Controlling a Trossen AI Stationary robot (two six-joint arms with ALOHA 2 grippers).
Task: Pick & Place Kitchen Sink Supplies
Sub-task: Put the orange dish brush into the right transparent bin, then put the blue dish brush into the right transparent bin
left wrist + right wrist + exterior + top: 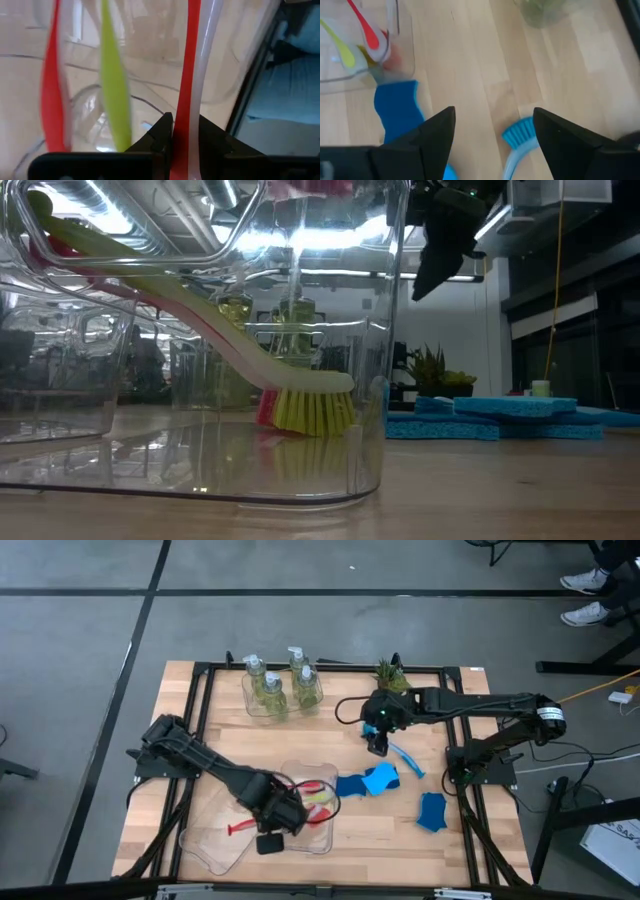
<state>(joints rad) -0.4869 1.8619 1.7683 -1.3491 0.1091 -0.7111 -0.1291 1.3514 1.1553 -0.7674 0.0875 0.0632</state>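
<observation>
My left gripper [276, 818] is over the clear tray [300, 840] near the table's near edge, shut on a red brush [190, 60]. A yellow-green brush [300, 408] stands bristles down on that tray's floor, its handle slanting up; another red brush [50, 95] lies beside it. My right gripper [378, 743] hangs open above a blue brush [405, 758], its fingers [432, 137] on either side of the brush head [517, 134] without touching. Several blue sponges [368, 782] [432, 812] lie flat on the table. Pump bottles [280, 688] stand in a far tray. My left gripper pinches the red brush's slim handle [186, 117] between its two fingers [162, 132]. A white strip runs along the red one in the hold. The handle runs on past the fingertips over the clear tray. Whether the brush is lifted clear does not show.
A second clear tray [212, 845] lies slanted at the near left corner. A small potted plant [392, 675] stands at the far edge beside the right arm. Bare wood lies between the bottle tray and the near trays. A black frame [200, 675] borders the table.
</observation>
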